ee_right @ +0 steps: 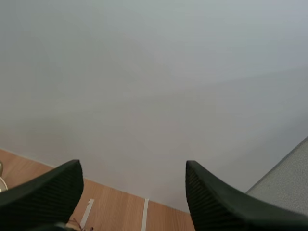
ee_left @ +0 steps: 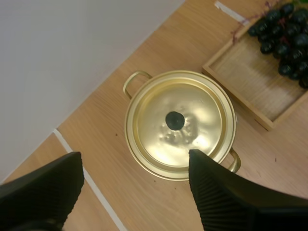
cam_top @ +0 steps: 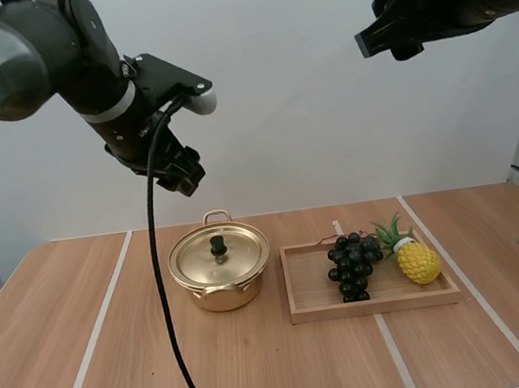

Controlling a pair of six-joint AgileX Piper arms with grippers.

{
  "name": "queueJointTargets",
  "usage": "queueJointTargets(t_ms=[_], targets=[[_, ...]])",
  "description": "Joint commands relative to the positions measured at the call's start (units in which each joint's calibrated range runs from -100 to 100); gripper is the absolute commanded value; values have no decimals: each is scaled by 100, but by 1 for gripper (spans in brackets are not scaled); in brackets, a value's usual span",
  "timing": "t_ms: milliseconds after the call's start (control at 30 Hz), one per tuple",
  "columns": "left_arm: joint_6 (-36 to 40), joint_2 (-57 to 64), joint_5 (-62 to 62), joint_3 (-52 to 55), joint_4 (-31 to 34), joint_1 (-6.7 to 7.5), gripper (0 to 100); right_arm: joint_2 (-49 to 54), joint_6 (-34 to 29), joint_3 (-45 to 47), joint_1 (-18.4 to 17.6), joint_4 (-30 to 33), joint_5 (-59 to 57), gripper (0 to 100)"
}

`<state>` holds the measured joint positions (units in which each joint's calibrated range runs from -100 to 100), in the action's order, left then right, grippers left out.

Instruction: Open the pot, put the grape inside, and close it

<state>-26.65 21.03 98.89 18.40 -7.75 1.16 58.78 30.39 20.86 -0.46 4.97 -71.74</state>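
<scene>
Pot stands on the table, left of centre in the high view; lid on and seated flat, black knob upright at its middle; two loop handles on the pot, one toward the far edge of the table, one toward the near edge; tray lies just right of the pot, with a thin strip of table between them in the left wrist view, so not touching; grapes, one dark bunch, lie in the middle of the tray, not in the pot; pineapple, yellow with a green crown, lies in the right part of the tray, just beside the grapes; left gripper hangs high over the pot, well clear of the lid; its fingers stand wide apart, ribbed inner faces turned to each other, nothing between them; in its wrist view the lid and knob lie below, between the two fingers; right gripper is raised high at the right, well above the tray's level and far from the grapes; its fingers are likewise spread wide and hold nothing; beyond them a strip of table shows; task's things untouched by either gripper
</scene>
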Motion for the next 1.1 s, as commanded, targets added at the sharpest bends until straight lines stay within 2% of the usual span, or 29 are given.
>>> queueJointTargets(t_ms=[0,200,567,867,1067], targets=[[-235,-314,111,-44,-87,-1,100,76,128,-42,17,-38,-219,100],[-634,-804,111,-44,-190,14,100,76,128,-42,17,-23,-571,100],[-1060,-1579,111,-71,-190,323,100,65,136,-42,17,-34,-937,100],[-1092,-2240,32,-75,-202,323,100,65,233,-42,17,-34,-1026,100],[-1089,-2620,111,-504,-336,323,100,65,243,-42,17,-57,-1078,100]])
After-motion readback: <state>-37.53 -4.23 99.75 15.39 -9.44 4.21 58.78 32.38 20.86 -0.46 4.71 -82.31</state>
